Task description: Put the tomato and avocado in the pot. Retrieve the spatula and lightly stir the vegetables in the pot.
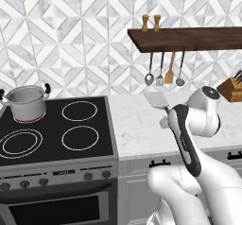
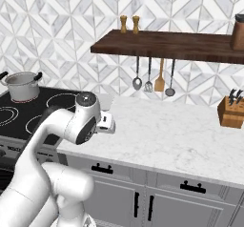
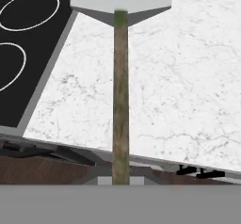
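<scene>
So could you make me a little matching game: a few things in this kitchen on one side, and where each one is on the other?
Things:
1. pot
2. spatula
3. knife block
4. two wooden shakers

Places:
A. on top of the dark wall shelf
B. held in the robot's tool, over the marble counter
C. on the back left burner of the stove
D. on the counter at the far right

Pairs: 1-C, 2-B, 3-D, 4-A
</scene>
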{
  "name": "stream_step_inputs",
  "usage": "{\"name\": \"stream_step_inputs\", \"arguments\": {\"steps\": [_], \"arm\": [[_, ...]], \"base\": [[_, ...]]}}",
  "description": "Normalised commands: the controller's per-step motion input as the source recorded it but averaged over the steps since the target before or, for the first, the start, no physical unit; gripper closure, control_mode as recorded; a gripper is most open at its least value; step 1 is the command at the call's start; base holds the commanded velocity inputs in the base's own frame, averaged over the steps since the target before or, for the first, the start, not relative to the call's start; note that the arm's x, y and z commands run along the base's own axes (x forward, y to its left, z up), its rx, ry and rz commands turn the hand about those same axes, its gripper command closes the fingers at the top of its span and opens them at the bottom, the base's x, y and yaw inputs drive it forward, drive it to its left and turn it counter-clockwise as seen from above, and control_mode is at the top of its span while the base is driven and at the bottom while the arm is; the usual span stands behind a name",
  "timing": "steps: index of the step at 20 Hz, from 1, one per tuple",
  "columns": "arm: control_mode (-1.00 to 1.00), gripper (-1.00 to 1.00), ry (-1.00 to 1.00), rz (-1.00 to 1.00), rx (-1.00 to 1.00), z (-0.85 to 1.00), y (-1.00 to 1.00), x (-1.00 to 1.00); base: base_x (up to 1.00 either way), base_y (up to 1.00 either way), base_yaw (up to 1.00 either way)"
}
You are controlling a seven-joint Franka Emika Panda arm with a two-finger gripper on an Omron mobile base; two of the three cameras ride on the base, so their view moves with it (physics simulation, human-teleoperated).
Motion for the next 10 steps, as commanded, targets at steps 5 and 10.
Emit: {"name": "stream_step_inputs", "arguments": {"steps": [5,10], "arm": [[-1.00,1.00,-0.02,0.02,0.00,1.00,0.05,-0.18],[-1.00,1.00,0.03,0.00,-0.01,0.04,0.00,0.00]], "base": [[0.00,0.00,0.00],[0.00,0.00,0.00]]}}
